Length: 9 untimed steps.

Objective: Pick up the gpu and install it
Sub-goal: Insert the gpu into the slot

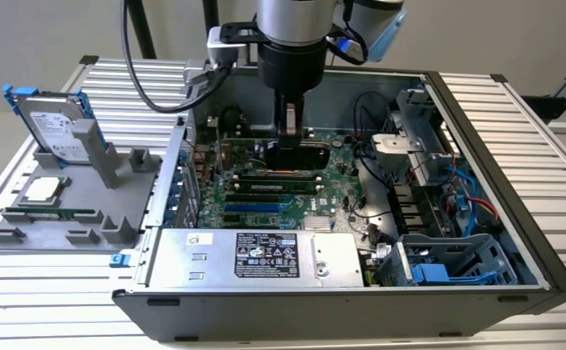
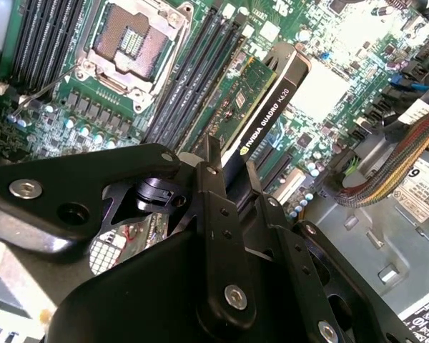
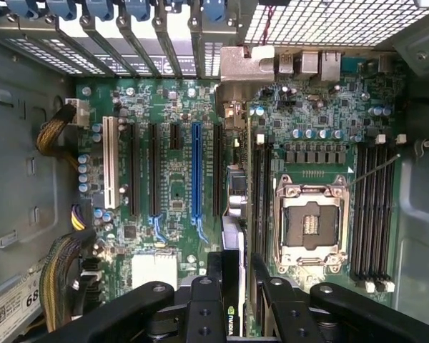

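My gripper (image 1: 290,130) reaches down into the open computer case (image 1: 516,240) and is shut on the gpu (image 1: 299,156). The gpu hangs on edge over the motherboard (image 1: 337,193), close to the expansion slots. The second wrist view shows the gpu (image 2: 266,118) running away from my gripper (image 2: 231,171), black shroud on one face and green board on the other. The first wrist view looks along the gpu (image 3: 231,221) held by my gripper (image 3: 234,268). Its silver bracket (image 3: 244,71) lies by the case's rear openings. Whether the card's edge touches a slot is hidden.
A grey fixture (image 1: 64,240) at the exterior view's left holds a hard drive (image 1: 55,127), a processor (image 1: 44,189) and a memory stick (image 1: 49,214). Inside the case are the power supply (image 1: 254,259), a drive cage (image 1: 448,262), cables (image 2: 393,164), the empty processor socket (image 3: 311,221) and a blue slot (image 3: 196,171).
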{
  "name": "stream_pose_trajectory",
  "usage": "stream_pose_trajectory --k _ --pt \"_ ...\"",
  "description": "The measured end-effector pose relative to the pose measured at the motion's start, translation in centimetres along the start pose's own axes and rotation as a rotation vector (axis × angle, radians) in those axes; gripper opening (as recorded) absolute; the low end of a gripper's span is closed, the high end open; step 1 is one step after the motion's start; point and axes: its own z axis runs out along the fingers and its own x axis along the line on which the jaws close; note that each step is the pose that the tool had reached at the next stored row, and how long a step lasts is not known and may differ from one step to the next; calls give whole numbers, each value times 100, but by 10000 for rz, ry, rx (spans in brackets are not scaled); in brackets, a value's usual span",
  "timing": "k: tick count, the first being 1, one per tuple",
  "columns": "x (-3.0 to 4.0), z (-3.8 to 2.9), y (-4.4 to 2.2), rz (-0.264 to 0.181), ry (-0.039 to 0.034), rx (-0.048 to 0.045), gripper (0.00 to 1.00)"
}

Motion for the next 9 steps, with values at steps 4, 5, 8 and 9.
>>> stream_pose_trajectory --k 4,5,8,9 --pt "2 48 2 -1 45 -1 0" --pt "2 48 2 -1 48 -2 0" --pt "2 55 2 0 48 -12 0" --pt "2 60 2 1 49 -61 0"
